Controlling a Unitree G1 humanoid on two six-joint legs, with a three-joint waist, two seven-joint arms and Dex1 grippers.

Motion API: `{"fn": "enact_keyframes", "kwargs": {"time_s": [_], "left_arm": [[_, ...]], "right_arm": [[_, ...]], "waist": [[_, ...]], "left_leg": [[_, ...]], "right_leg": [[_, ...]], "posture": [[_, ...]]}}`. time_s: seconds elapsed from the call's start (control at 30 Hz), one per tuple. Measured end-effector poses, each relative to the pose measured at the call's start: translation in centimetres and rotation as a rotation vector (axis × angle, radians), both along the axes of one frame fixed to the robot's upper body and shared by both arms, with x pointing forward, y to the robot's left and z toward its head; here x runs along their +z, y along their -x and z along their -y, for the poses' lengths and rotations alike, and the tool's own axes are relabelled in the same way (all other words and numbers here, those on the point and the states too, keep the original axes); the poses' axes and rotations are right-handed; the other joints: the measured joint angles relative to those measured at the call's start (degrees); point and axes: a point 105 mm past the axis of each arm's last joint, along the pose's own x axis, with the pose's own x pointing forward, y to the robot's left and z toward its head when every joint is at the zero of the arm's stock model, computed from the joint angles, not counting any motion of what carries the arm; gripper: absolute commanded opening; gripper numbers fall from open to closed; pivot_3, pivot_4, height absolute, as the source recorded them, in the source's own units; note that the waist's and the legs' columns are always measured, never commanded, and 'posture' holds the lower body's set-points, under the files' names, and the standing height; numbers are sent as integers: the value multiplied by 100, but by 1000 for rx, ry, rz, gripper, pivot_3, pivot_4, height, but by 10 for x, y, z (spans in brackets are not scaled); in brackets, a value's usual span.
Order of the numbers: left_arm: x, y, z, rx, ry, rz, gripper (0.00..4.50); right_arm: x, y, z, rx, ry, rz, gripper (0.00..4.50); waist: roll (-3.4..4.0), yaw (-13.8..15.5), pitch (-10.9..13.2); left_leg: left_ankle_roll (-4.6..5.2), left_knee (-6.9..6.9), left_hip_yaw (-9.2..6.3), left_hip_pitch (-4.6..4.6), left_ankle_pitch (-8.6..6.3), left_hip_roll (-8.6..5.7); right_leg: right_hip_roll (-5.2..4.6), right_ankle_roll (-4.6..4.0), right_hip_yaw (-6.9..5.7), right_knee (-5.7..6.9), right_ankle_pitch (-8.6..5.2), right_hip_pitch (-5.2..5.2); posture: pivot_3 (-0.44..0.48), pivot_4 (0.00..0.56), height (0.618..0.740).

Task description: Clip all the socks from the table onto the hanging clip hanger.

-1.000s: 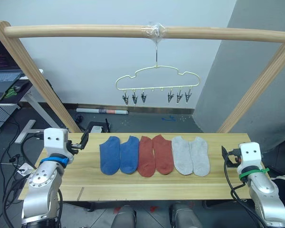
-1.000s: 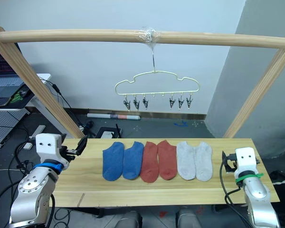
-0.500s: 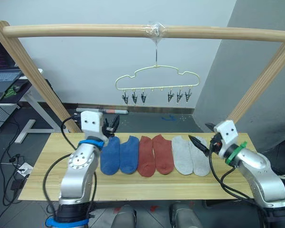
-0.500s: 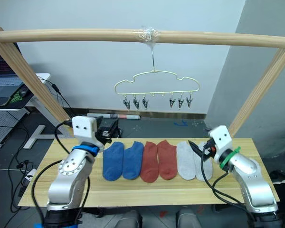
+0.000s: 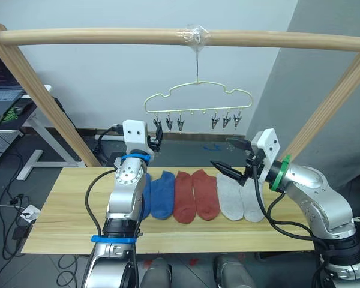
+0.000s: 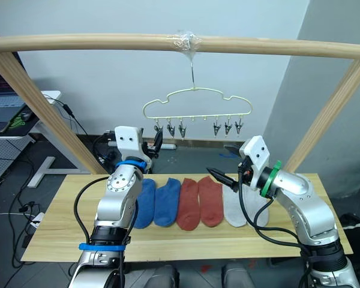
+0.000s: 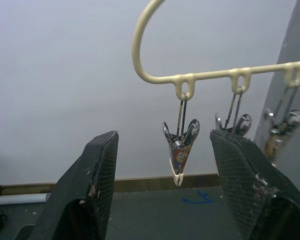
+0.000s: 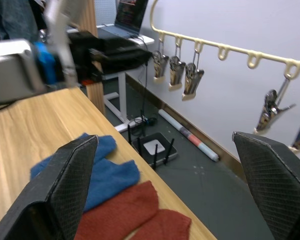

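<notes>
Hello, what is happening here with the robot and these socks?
The robot is meant to clip the socks onto the clip hanger, and none is clipped yet. All six lie in a row on the table. Both grippers are open and empty: the left gripper is raised near the hanger's leftmost clips, the right gripper hovers above the grey socks.

Six socks (image 5: 195, 193) lie flat in a row on the desk (image 5: 60, 210), blue, rust-red, grey; the clip hanger (image 5: 198, 102) hangs above, clips bare.

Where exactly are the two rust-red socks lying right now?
In the left eye view the rust-red socks lie flat on the table, mid-row, between the blue socks on the robot's left and the grey socks on its right.
</notes>
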Motion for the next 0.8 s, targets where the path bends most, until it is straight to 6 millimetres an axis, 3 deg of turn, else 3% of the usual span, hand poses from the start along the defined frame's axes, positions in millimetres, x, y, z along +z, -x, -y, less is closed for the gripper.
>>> {"fn": "enact_keyframes", "kwargs": {"time_s": [0.37,0.8], "left_arm": [[-12,-12,1,24,-19,-10,2996],[7,-21,-1,35,-29,71,2996]], "right_arm": [[11,0,-6,19,3,24,4500],[20,0,-8,32,17,34,4500]], "waist": [[-1,-19,35],[1,-24,49]], "left_leg": [[0,-2,-2,-2,0,0],[0,-3,-1,-4,0,0]], "right_leg": [[0,9,-1,1,5,-3],[0,9,-1,0,5,-7]], "posture": [[-37,170,740],[-40,168,740]]}}
